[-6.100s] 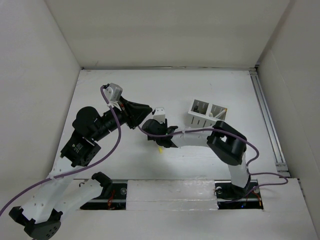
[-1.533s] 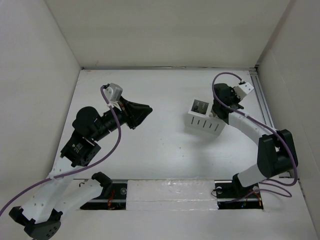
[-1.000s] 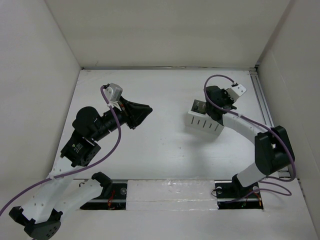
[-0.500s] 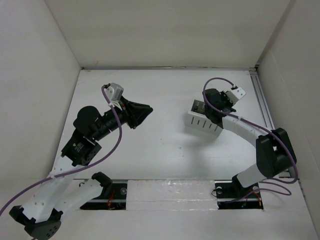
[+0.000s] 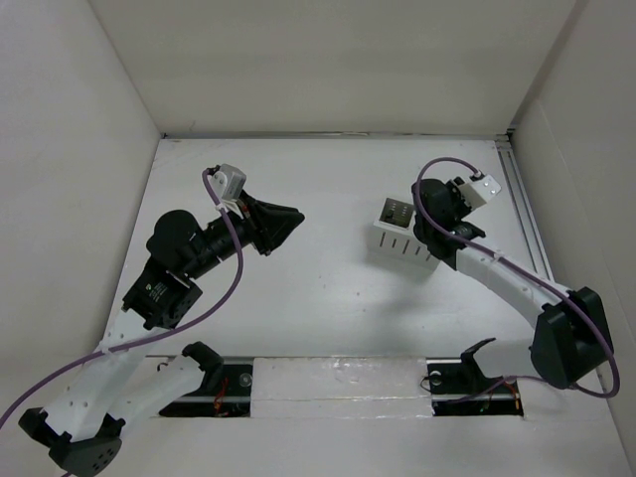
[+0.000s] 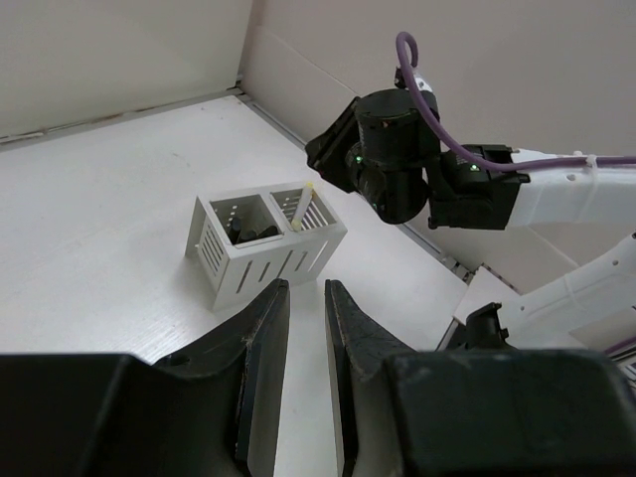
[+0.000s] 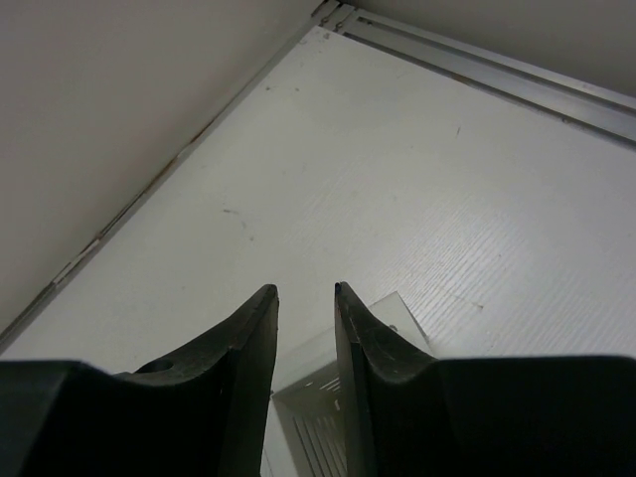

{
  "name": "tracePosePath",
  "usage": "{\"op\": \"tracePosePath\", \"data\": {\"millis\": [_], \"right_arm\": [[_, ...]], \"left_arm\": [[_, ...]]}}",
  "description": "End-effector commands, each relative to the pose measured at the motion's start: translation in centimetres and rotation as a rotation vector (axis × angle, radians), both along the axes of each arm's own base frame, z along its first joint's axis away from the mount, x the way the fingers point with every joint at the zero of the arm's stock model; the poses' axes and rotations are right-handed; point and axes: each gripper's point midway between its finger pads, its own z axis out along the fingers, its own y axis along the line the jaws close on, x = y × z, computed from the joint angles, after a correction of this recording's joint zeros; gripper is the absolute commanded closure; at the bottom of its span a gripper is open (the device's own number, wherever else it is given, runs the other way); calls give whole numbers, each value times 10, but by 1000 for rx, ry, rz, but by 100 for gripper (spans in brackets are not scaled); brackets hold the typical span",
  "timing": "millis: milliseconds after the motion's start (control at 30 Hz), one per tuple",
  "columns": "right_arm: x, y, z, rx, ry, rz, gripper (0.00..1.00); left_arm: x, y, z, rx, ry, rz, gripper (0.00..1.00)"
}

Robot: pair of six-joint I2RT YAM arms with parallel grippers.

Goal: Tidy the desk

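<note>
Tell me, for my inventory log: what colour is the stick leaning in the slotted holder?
Pale yellow stick in the white holder; left wrist view shows it best.

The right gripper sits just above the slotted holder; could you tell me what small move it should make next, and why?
Probably lift the right gripper up and away from the holder. Its jaws stand slightly apart with nothing between them, a yellow-tipped item already leans in the holder's compartment, and no loose items show on the desk.
</note>
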Motion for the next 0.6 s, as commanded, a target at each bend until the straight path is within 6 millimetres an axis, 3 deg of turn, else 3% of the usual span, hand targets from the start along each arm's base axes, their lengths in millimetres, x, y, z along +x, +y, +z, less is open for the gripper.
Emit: {"op": "tracePosePath", "data": {"millis": [0, 200, 267, 300, 367, 400, 467, 567], "right_arm": [[-3, 0, 14, 8, -49, 1, 65], [-4, 14, 14, 38, -48, 65, 64], [-6, 30, 14, 62, -46, 141, 65], [-7, 33, 23, 89, -78, 171, 64], [-14, 57, 20, 107, -70, 293, 60], [-17, 64, 36, 140, -131, 336, 57], [-24, 88, 38, 161, -136, 469, 43], [-37, 114, 59, 203, -184, 631, 21]], "left_arm": [[-2, -1, 11, -34, -37, -12, 82], [-2, -1, 12, -35, -41, -12, 82], [-2, -1, 12, -36, -42, -12, 82], [-2, -1, 12, -35, -41, -12, 82], [-4, -2, 12, -37, -43, -20, 81], [-4, -2, 12, -38, -44, -22, 81], [-4, -3, 12, -39, -40, -26, 78], [-5, -4, 11, -37, -35, -37, 74]]}}
